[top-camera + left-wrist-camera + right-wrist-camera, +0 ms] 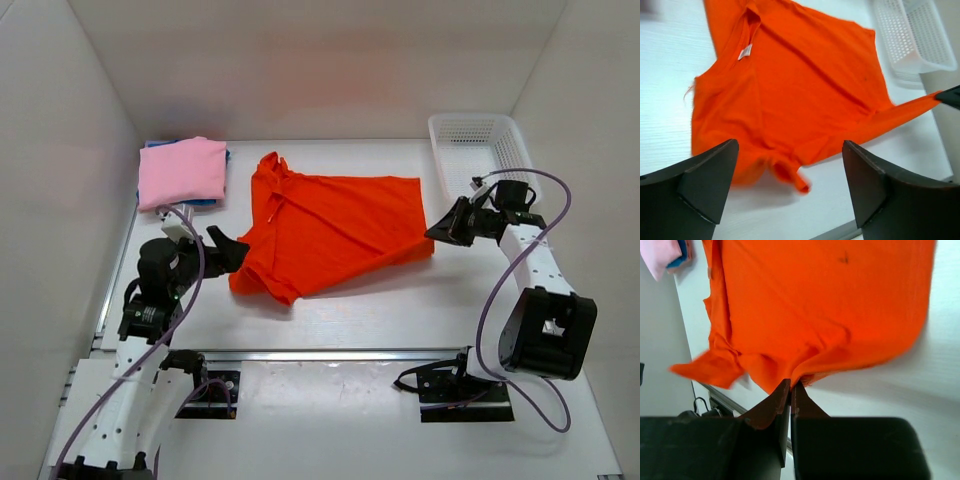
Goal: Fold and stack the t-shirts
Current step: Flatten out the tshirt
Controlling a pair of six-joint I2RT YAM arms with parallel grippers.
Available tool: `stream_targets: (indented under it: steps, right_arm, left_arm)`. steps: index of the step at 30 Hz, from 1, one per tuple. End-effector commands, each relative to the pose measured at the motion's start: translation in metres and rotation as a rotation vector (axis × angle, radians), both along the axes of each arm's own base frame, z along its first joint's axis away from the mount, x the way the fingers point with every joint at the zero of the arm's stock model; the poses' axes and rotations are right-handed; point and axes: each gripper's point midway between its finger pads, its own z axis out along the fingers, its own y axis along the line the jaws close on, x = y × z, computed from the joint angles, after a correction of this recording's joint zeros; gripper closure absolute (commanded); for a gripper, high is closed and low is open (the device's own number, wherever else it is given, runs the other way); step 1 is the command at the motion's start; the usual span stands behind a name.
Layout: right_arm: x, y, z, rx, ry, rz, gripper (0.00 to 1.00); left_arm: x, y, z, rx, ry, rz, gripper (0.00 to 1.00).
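Right pincer [791, 385]: my two dark fingers are pressed fully together, and a corner of the large bright orange-red cloth t-shirt [330, 225] is pinched between their tips. From that grip the cloth is drawn out into a point; the rest of the garment spreads away ahead of the fingers.

Left pincer [790, 150]: my fingers stand wide apart with nothing between them. The pincer is just beside the opposite edge of the orange-red t-shirt, near a bunched sleeve. Neither fingertip touches the cloth.

Position of the orange-red t-shirt: it lies between my two pincers on the white table [400, 310], mostly flat but creased, collar and neck label towards the left pincer's far side. The pinched corner points to the right pincer.

Position of the other t-shirts: the light pink folded cloth t-shirt [182, 172] lies beyond my left pincer, in the far corner on that side. It rests on the blue cloth t-shirt [226, 155], of which only narrow edges show. This pair is near the orange-red t-shirt but apart from it.

Other item: a white plastic mesh basket [480, 135] stands beyond my right pincer, near the far corner of the orange-red t-shirt.
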Motion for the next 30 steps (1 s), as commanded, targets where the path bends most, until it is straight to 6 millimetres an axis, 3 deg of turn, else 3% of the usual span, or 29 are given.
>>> stream_targets:
  steps: [1,3,8,12,15,17,21,25,30]
  right_arm:
    - [-0.013,0.001,-0.007,-0.027,-0.002,0.012,1.00]
    - [-0.029,0.001,-0.021,-0.038,0.057,-0.001,1.00]
    - [-0.058,-0.004,-0.037,-0.130,0.135,-0.036,1.00]
    - [-0.075,-0.010,-0.055,-0.205,0.224,-0.028,0.99]
    - [-0.080,-0.014,-0.064,-0.211,0.245,-0.033,1.00]
    - [-0.081,-0.014,-0.064,-0.198,0.234,-0.035,1.00]
    - [-0.081,-0.013,-0.061,-0.188,0.221,-0.033,1.00]
    - [-0.080,-0.008,-0.063,-0.167,0.212,-0.024,1.00]
    - [-0.078,0.002,-0.065,-0.146,0.205,0.002,1.00]
  left_arm:
    - [0.005,-0.019,-0.007,-0.072,0.020,-0.082,0.01]
    - [0.006,-0.024,-0.005,-0.108,0.022,-0.101,0.01]
    - [0.018,-0.014,-0.007,-0.027,-0.006,-0.077,0.02]
    - [0.037,-0.021,-0.025,0.024,0.024,-0.124,0.01]
    - [0.051,-0.035,-0.046,0.114,0.074,-0.165,0.02]
    - [0.064,-0.034,-0.065,0.194,0.122,-0.162,0.01]
    - [0.078,-0.014,-0.098,0.245,0.239,-0.084,0.02]
    - [0.097,0.023,-0.106,0.266,0.247,0.087,0.06]
    - [0.120,0.030,-0.123,0.326,0.307,0.117,0.19]
